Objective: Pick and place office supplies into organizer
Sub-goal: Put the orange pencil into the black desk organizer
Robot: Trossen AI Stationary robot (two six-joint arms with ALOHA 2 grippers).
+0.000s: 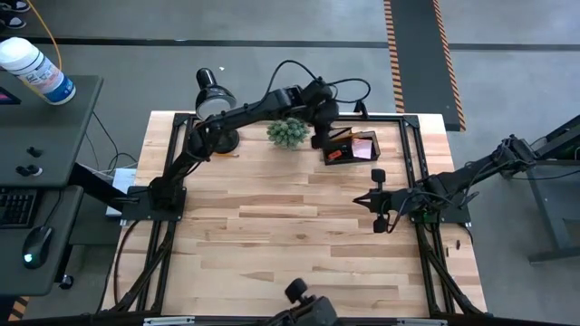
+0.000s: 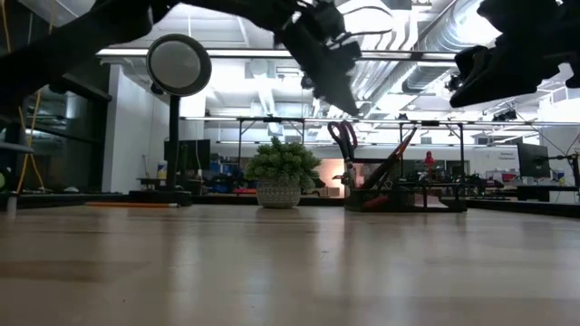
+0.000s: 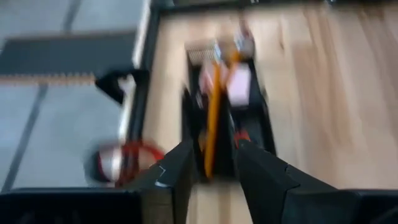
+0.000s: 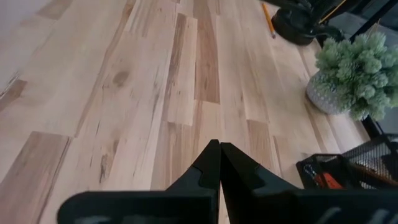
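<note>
The black mesh organizer (image 1: 349, 147) stands at the table's far right. It holds a pink sticky-note pad (image 1: 362, 148), an orange pencil (image 3: 212, 118) and red-handled scissors (image 2: 343, 138), which stand handles up. My left gripper (image 3: 214, 163) hangs open just above the organizer's near-left part, slanting down, and holds nothing. The pencil's end shows in the gap between the fingers, lower down in the organizer. Another orange pencil (image 4: 268, 18) lies flat on the table by the lamp's base. My right gripper (image 4: 219, 152) waits shut above the table's right side.
A small green plant in a pot (image 1: 288, 132) stands just left of the organizer. A black desk lamp (image 1: 213, 92) stands at the far left. The wooden table (image 1: 272, 235) is bare boards in its middle and near part.
</note>
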